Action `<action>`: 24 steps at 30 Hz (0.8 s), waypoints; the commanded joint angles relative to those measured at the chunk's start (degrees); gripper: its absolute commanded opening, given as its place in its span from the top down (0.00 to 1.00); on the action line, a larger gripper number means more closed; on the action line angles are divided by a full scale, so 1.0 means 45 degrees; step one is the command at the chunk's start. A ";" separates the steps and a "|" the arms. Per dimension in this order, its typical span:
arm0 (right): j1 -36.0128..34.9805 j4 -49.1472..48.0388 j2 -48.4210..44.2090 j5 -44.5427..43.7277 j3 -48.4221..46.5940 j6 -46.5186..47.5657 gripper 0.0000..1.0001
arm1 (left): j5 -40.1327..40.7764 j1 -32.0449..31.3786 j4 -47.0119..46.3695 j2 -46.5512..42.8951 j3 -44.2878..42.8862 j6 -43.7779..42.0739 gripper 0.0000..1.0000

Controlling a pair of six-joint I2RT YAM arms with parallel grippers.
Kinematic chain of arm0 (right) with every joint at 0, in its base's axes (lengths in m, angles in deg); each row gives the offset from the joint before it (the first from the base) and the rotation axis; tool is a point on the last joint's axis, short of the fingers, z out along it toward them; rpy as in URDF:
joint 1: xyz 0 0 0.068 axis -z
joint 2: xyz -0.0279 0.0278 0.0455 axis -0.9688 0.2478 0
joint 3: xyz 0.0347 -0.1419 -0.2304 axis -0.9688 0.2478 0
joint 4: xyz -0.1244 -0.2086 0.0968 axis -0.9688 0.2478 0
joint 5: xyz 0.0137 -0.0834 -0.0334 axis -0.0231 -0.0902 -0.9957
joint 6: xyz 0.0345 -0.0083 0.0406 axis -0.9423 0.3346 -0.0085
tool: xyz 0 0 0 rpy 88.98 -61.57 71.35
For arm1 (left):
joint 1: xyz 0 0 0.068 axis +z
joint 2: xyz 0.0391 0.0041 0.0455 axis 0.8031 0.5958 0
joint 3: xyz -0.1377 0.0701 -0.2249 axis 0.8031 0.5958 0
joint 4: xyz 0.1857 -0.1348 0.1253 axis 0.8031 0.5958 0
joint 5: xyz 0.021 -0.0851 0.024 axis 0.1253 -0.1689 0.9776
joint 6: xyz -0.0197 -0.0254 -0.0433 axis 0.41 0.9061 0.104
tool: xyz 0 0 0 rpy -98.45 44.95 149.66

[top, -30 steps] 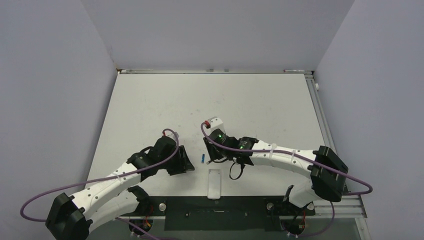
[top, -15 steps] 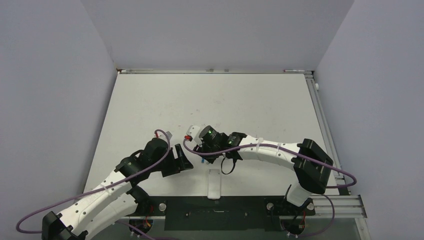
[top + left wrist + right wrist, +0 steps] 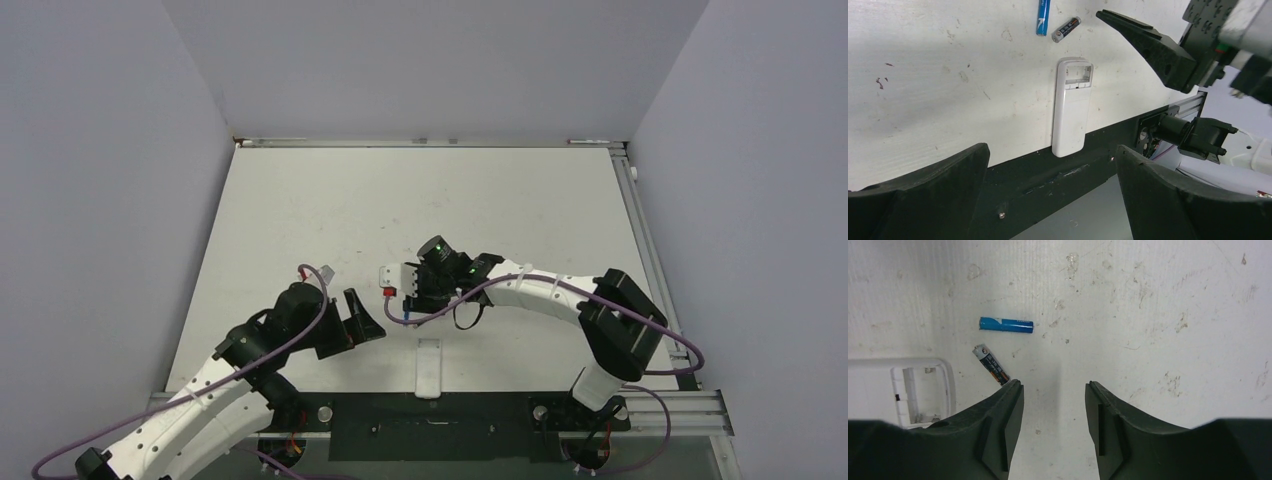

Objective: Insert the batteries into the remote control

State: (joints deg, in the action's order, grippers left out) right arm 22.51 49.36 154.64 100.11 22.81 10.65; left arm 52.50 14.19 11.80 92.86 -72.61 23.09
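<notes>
A white table is seen from above, with two robot arms mounted at its near edge. The remote control lies back-up at the middle of that near edge, exactly where it lay a second ago, with its battery compartment uncovered and empty. Just beyond its open end, two batteries rest on the table close together: the blue battery and the dark battery. The left gripper has risen a little. Its jaws now stand much wider apart than before and hold nothing. The right gripper has come down a little and hovers low beside the batteries. Its jaws are apart and empty, and one fingertip is just next to the dark battery.
</notes>
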 commanded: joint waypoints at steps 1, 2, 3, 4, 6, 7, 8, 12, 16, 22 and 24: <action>0.0288 -0.0546 0.0245 0.2048 0.0071 0.2754 0.53 | -0.0009 0.0144 0.0471 -0.0432 -0.0094 0.0465 0.04; 0.0318 -0.0452 0.0353 0.2157 -0.0012 0.3040 0.53 | -0.0016 0.0146 0.0540 -0.0494 -0.0111 0.0465 0.04; 0.0325 -0.0264 0.0487 0.2286 -0.0110 0.3391 0.53 | -0.0012 0.0164 0.0565 -0.0553 -0.0115 0.0482 0.04; 0.0326 -0.0082 0.0630 0.2385 -0.0200 0.3728 0.54 | -0.0012 0.0176 0.0593 -0.0612 -0.0101 0.0485 0.03; 0.0345 0.0032 0.0931 0.2558 -0.0327 0.4222 0.54 | -0.0023 0.0203 0.0646 -0.0736 -0.0087 0.0504 0.03; 0.0345 0.0017 0.1040 0.2568 -0.0398 0.4362 0.54 | -0.0016 0.0220 0.0669 -0.0779 -0.0078 0.0487 0.03; 0.0345 0.0019 0.1144 0.2603 -0.0468 0.4469 0.54 | 0.0005 0.0224 0.0701 -0.0826 -0.0077 0.0485 0.03; 0.0331 -0.0188 0.1408 0.2850 -0.0676 0.4748 0.54 | -0.0048 0.0264 0.0799 -0.0971 0.0018 0.0485 0.03; 0.0297 -0.0370 0.1655 0.2937 -0.0898 0.4831 0.54 | -0.0070 0.0283 0.0889 -0.1122 0.0040 0.0447 0.03; 0.0072 0.0134 0.2285 0.2863 -0.1471 0.5164 0.55 | -0.0073 0.0322 0.1046 -0.1285 0.0125 0.0397 0.03; 0.0001 0.0369 0.2496 0.2814 -0.1635 0.5296 0.56 | -0.0081 0.0322 0.1087 -0.1324 0.0166 0.0397 0.03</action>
State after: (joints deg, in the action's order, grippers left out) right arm 23.56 50.04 163.95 110.45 18.42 31.99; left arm 52.20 15.30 15.47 87.66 -71.87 23.92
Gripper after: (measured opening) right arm 0.450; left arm 0.973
